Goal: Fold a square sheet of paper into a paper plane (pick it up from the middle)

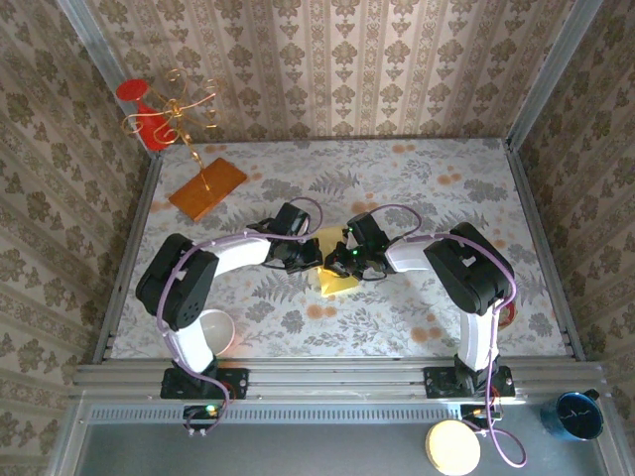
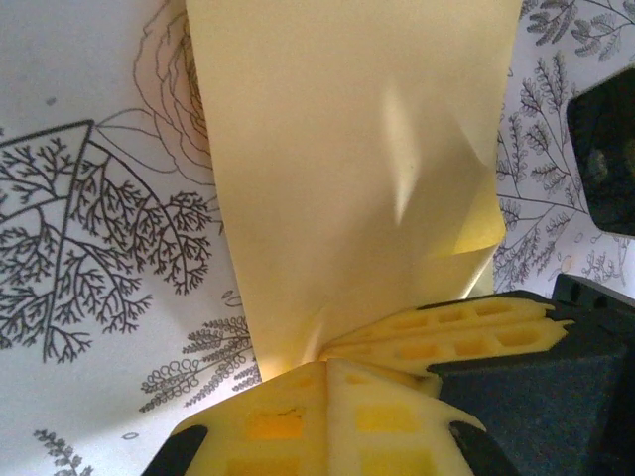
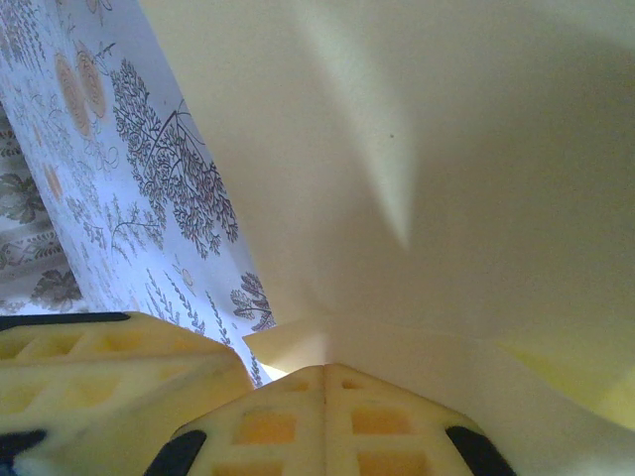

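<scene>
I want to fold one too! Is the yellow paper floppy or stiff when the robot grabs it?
Probably floppy: the yellow paper buckles into dents where the left gripper and right gripper pinch it. Likely light too. It may crease or tear if tugged.

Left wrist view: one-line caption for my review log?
Left end effector pinches the creased yellow paper over the floral table.

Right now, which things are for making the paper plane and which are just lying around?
For the job: yellow paper, left pincer, right pincer, both pinching it.
Just lying about: orange board, white bowl, blue mug.
</scene>
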`<state>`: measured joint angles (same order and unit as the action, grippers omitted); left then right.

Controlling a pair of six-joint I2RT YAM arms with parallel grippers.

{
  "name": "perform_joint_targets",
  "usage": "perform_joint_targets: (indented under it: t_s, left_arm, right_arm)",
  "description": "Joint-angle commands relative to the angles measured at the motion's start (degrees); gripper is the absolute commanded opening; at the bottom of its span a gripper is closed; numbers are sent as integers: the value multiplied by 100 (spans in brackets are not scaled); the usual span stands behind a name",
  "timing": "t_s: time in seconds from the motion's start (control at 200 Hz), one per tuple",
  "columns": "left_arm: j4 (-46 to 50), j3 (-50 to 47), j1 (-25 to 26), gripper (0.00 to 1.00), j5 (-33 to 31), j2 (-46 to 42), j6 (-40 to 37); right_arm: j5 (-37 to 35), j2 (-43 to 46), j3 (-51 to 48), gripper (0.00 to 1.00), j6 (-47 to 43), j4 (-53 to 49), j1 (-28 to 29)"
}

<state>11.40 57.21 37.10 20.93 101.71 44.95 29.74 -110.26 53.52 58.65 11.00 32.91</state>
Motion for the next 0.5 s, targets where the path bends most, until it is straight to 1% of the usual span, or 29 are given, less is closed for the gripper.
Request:
perform_joint_targets:
  t_s: [0.0,0.135,0.495]
  left_arm:
    - [115,163,0,0,-74,125,-75]
    - [95,210,-1,0,-36,217,-65]
    - [297,186,-27,0,-175,347,-74]
  right_arm:
    - [-178,-112,-157,1,58,-328,5]
    - [-154,-113,-180,1,72,-299,-3]
    - [-91,-41,-244,1,144,-125,-36]
